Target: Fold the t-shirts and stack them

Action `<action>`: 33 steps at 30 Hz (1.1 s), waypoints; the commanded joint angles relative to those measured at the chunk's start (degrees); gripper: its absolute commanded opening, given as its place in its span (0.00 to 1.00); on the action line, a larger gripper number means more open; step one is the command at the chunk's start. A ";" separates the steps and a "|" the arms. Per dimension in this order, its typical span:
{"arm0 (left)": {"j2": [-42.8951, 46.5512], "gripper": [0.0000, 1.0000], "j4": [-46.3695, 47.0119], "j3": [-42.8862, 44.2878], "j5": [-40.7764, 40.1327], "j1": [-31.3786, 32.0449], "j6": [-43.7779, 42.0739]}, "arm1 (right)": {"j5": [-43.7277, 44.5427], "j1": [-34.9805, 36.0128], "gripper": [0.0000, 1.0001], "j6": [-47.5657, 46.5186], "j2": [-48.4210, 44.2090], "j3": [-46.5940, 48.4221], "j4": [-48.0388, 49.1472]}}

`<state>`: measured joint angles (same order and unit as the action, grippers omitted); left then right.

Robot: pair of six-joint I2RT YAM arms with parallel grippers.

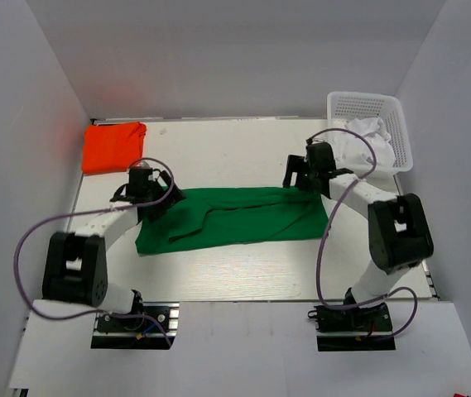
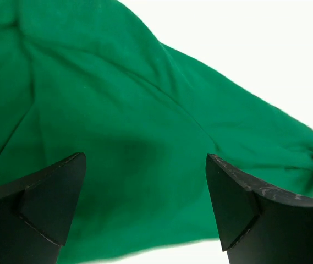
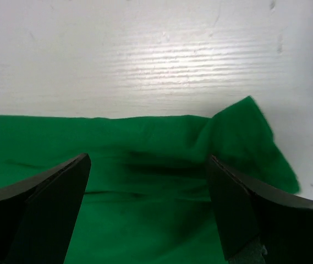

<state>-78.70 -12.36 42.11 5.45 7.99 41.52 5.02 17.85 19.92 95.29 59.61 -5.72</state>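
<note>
Hovered with left pincer (image 2: 145, 159) and right pincer (image 3: 149, 158) both spread wide and empty, green shirt (image 1: 243, 217) beneath each, likely needing matched pinches at its edge for a straight fold.

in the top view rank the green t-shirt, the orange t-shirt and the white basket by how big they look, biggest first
1. green t-shirt, spread out, clearly largest
2. white basket
3. orange t-shirt, folded, somewhat smaller than the basket; the basket's raised rim sits nearer the camera, so that gap is unsure
</note>
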 commanded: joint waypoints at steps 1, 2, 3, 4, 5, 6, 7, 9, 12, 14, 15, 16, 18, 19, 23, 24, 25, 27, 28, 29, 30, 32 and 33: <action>-6.01 1.00 3.66 4.03 3.59 0.01 -1.18 | -3.08 0.26 0.90 0.37 4.47 2.87 0.28; -7.68 1.00 4.27 5.34 3.60 0.01 -1.18 | -2.30 0.17 0.90 0.55 5.08 2.79 0.01; -10.66 1.00 4.27 5.88 3.60 0.01 -1.18 | -1.25 0.17 0.90 0.90 5.69 2.27 0.18; -12.25 1.00 5.06 7.10 3.60 0.01 -1.18 | -0.45 0.00 0.90 2.13 5.61 1.22 -0.17; -13.84 1.00 5.07 7.98 3.60 0.01 -1.18 | 0.16 -0.09 0.90 2.31 5.70 0.60 -0.35; -15.51 1.00 5.07 8.95 3.60 0.01 -1.18 | 2.43 -0.18 0.90 2.66 5.18 -0.45 -0.52; -19.00 1.00 5.07 11.13 3.08 0.01 -1.18 | 2.72 -0.01 0.90 2.84 4.65 -1.94 -0.87; -22.97 1.00 5.07 13.95 3.59 0.01 -1.18 | 1.24 0.34 0.90 2.93 2.82 -3.71 -0.88; -33.16 1.00 6.12 22.20 3.60 0.54 -0.65 | -4.21 1.48 0.90 1.53 -0.52 -8.80 0.00; -39.57 1.00 4.29 31.77 4.38 0.54 -0.65 | -11.51 4.37 0.90 0.73 -2.64 -12.40 2.35; -46.30 1.00 3.23 35.72 4.91 0.54 0.05 | -12.39 5.61 0.90 -0.40 -6.56 -15.20 3.07; -49.42 1.00 2.70 43.07 5.44 0.54 0.05 | -14.40 8.06 0.90 -0.50 -7.91 -17.58 3.60; -55.74 1.00 2.69 55.19 7.37 1.24 0.75 | -14.68 12.90 0.90 -1.38 -11.60 -19.88 3.17; -62.30 1.00 2.69 59.97 9.90 1.94 0.76 | -16.42 18.31 0.90 -1.81 -11.96 -20.41 3.17; -79.27 1.00 -0.38 84.59 13.61 3.96 3.39 | -19.96 30.72 0.90 -5.50 -11.01 -20.95 3.70; -81.77 1.00 -0.38 91.07 14.14 4.75 4.18 | -20.04 32.58 0.90 -6.29 -9.87 -20.77 2.82; -83.71 1.00 1.79 92.79 16.58 4.76 6.97 | -20.57 35.82 0.90 -9.26 -9.07 -20.25 2.47; -86.52 1.00 8.45 93.51 17.49 5.98 9.62 | -24.78 40.23 0.90 -11.90 -5.22 -18.24 1.15; -87.06 1.00 9.36 93.51 17.49 5.99 10.42 | -25.66 41.29 0.90 -12.10 -4.15 -17.70 0.88; -87.07 1.00 9.37 93.51 16.44 6.51 10.43 | -25.67 43.39 0.90 -12.19 -2.75 -16.65 0.27; -87.07 1.00 9.37 93.51 15.91 6.51 10.43 | -25.41 43.94 0.90 -12.80 -2.21 -15.94 0.18; -87.07 1.00 9.37 92.72 14.85 6.51 9.90 | -23.83 44.99 0.90 -13.86 -3.69 -15.76 -0.26; -87.07 1.00 9.37 92.72 13.98 6.51 9.90 | -23.13 46.04 0.90 -14.03 -4.14 -15.93 0.00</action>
<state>-161.53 4.58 137.32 22.00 14.28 51.13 -14.90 61.43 7.66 91.07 44.47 0.34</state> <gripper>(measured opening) 0.994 0.905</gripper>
